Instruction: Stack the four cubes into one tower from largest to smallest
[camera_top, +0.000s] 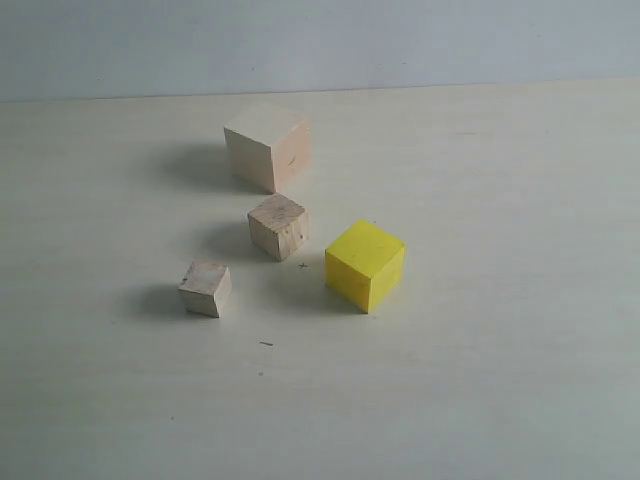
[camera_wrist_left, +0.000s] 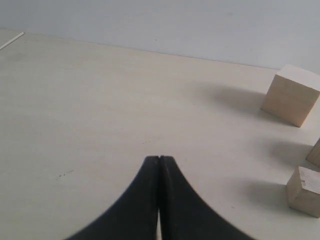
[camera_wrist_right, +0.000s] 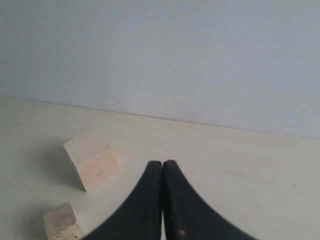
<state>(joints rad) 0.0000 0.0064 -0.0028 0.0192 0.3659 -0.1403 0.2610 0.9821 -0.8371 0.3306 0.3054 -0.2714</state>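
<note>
Outside view: nothing is stacked yet; standing separately on the desk (camera_top: 500, 350) are the large cube (camera_top: 266, 145) at the back, the medium cube (camera_top: 278, 226) and yellow cube (camera_top: 365, 264) midway, and the small cube (camera_top: 205, 288) nearest. Left wrist: my left claw (camera_wrist_left: 159, 158) is pressed together, empty. Right wrist: my right claw (camera_wrist_right: 162, 162) is likewise closed on nothing, probably because stacking has not begun.

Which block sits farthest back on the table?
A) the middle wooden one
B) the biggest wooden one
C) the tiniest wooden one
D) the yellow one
B: in the exterior view the biggest wooden cube stands farthest back, with the middle wooden cube, the yellow cube and the tiniest wooden cube all nearer the front.
</note>
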